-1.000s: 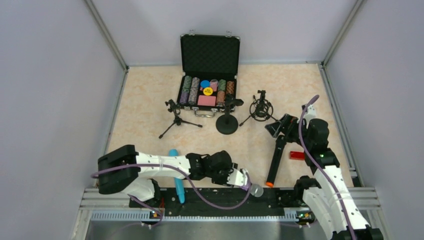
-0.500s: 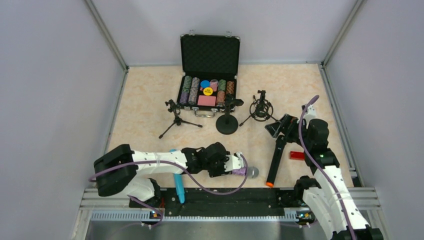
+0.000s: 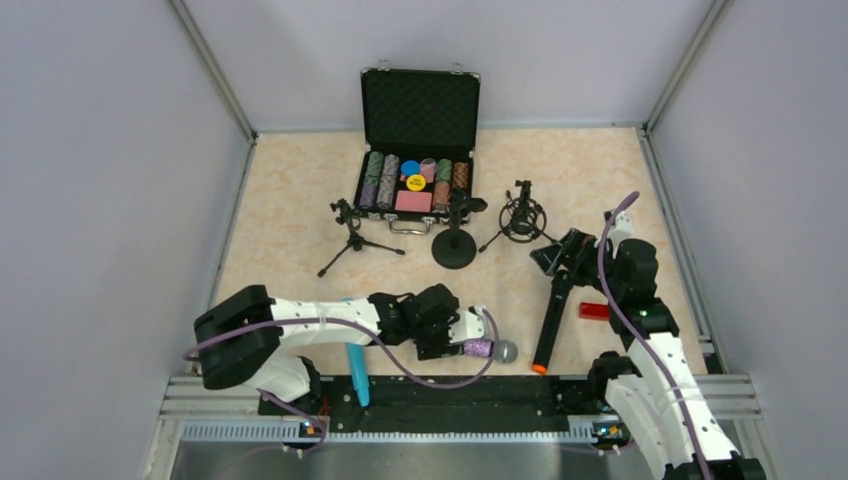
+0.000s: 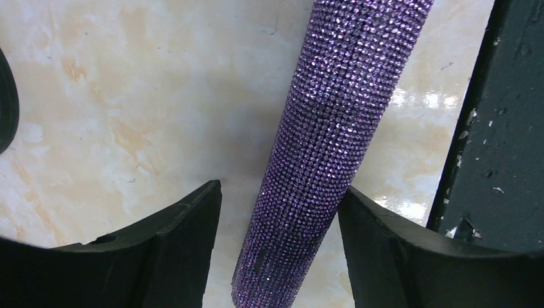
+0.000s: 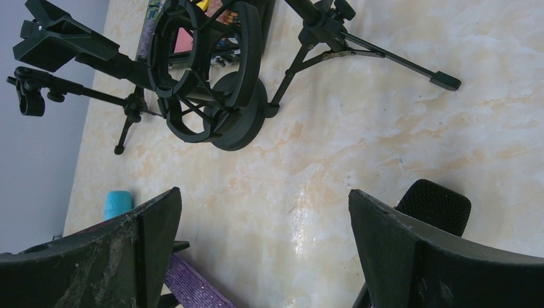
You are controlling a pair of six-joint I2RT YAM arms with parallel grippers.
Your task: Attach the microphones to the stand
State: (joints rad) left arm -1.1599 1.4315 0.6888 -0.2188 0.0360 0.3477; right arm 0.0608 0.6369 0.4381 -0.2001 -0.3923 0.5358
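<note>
Nothing mounted yet.
Purple mic point(image 3: 480, 348), turquoise mic point(image 3: 355, 375) and black mic point(image 3: 548, 320) lie nearer the arms than the round stand point(image 3: 455, 250). The left gripper point(image 4: 279, 192) straddles the purple mic, jaws slack; the right gripper point(image 5: 264, 196) gapes empty.

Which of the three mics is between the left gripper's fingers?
The glittery purple microphone lies between the open fingers of the left gripper. The turquoise microphone is partly under the left arm; the black microphone lies by the right arm.

Robot lab test cell: plain grey panel walls point(image 3: 110, 150), alu-extrusion frame point(image 3: 213, 70), marble-look tabletop point(image 3: 290, 200), black mounting rail point(image 3: 440, 400) at near edge.
</note>
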